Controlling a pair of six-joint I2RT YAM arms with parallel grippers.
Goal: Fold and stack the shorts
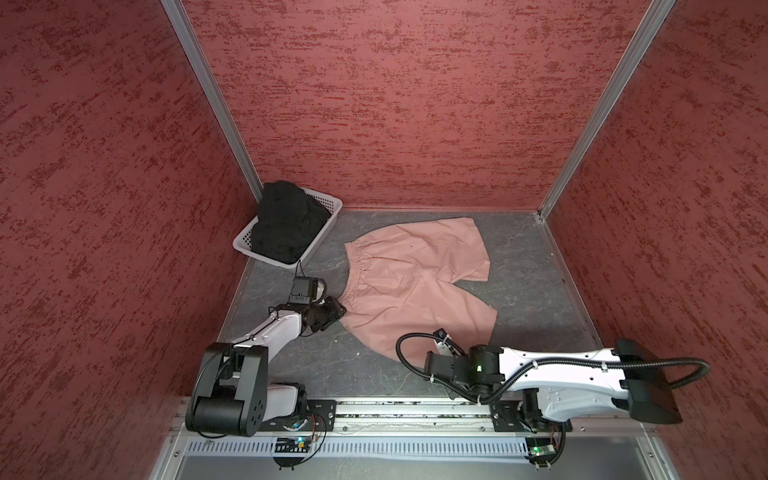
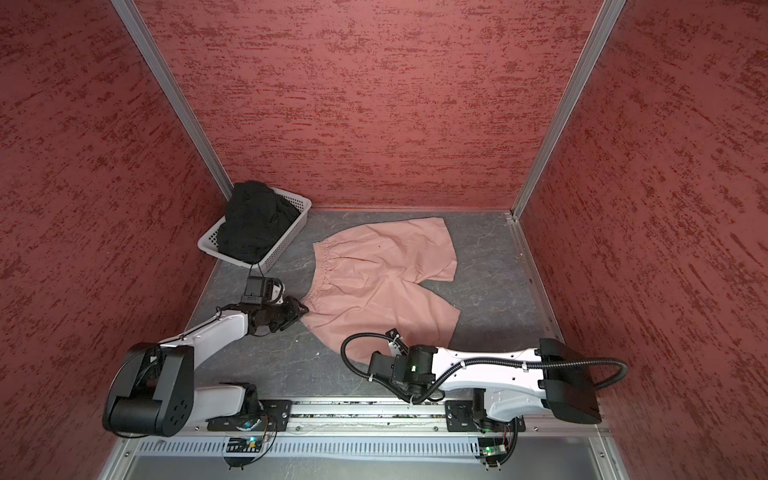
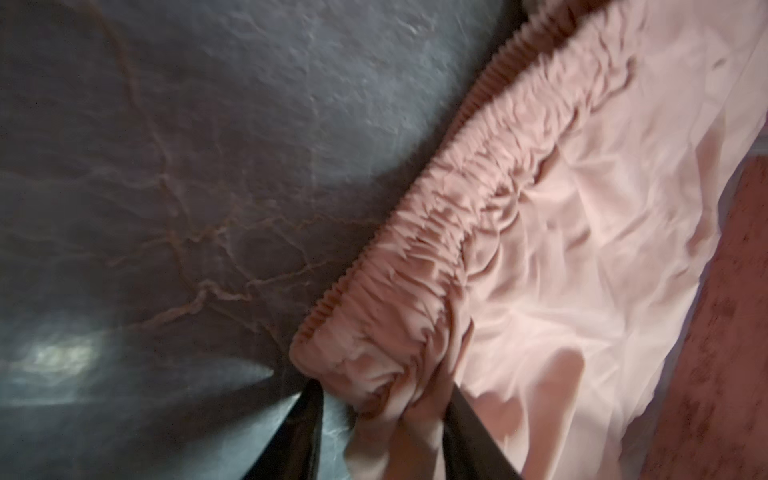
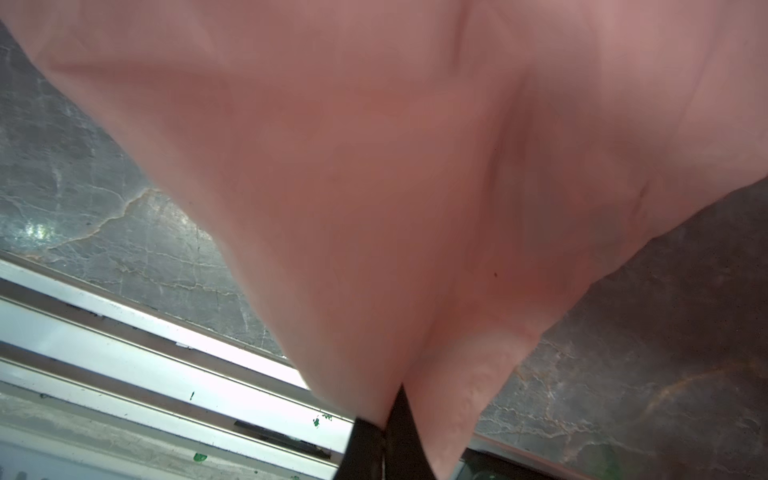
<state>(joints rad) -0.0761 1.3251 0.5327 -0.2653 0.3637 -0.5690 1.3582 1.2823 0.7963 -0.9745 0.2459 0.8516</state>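
The dusty-pink shorts (image 1: 415,270) (image 2: 382,270) lie spread on the dark table, elastic waist to the left and legs to the right. At the near corner of the waistband my left gripper (image 1: 338,309) (image 2: 303,309) (image 3: 384,390) has its fingers (image 3: 469,424) closed in on bunched cloth (image 3: 582,208). My right gripper (image 4: 388,419) is shut on the edge of the near leg, and pink cloth (image 4: 374,166) drapes up from it; in both top views the arm hides it. The black shorts (image 1: 286,224) (image 2: 253,224) sit heaped in the basket.
The white perforated basket (image 1: 243,245) (image 2: 299,201) stands at the back left corner. Red walls enclose the dark marbled table (image 1: 532,282) on three sides. A metal rail (image 1: 415,409) with both arm bases runs along the front edge.
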